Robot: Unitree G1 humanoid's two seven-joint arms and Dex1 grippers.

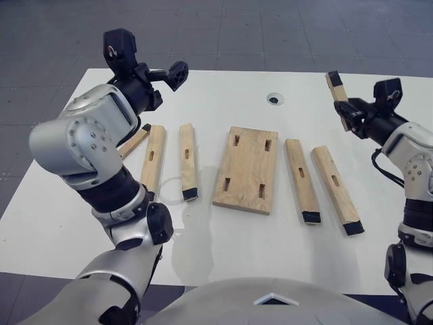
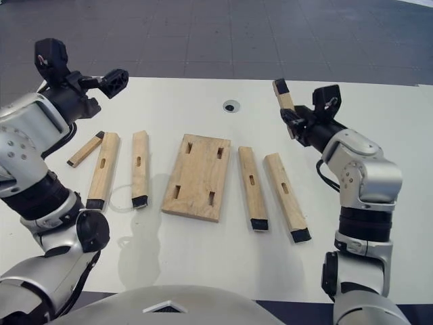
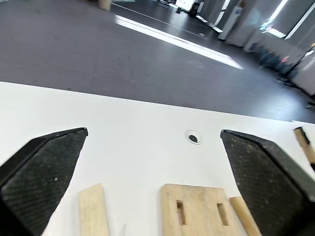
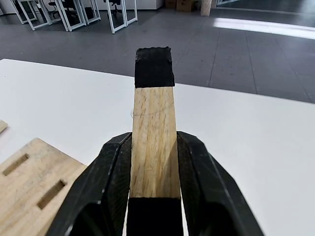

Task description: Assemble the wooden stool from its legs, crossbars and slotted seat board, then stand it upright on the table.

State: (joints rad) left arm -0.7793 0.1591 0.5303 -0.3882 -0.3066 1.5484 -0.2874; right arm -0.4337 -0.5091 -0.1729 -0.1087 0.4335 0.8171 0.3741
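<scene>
Head views: the seat board [image 1: 245, 169] lies flat at the middle of the white surface [image 1: 223, 271], its four slots facing up. The far-left leg [image 1: 153, 159] and inner-left leg [image 1: 188, 161] lie on one side of it, the inner-right leg [image 1: 301, 179] and far-right leg [image 1: 336, 188] on the other. All four are flat, roughly parallel and apart from the board, with their black tips toward me. A short crossbar [image 1: 134, 142] lies slanted just beside the far-left leg, partly behind my left arm. A round hole [image 1: 273, 99] sits in the surface beyond the board. My left hand [image 1: 149, 62] is raised over the far left of the surface, fingers wide and holding nothing. My right hand [image 1: 352, 112] is raised at the far right, clamped on a second crossbar [image 1: 337, 91] that stands tilted with its black-capped end uppermost. Left wrist view: my two dark padded fingers [image 3: 44, 167] are spread wide. Between them are the hole, the slotted end of the seat board and the ends of legs beside it. Right wrist view: both fingers [image 4: 113, 172] press the sides of the second crossbar. Its black cap projects well past them above the surface, and a slotted corner of the seat board lies off to one side.
</scene>
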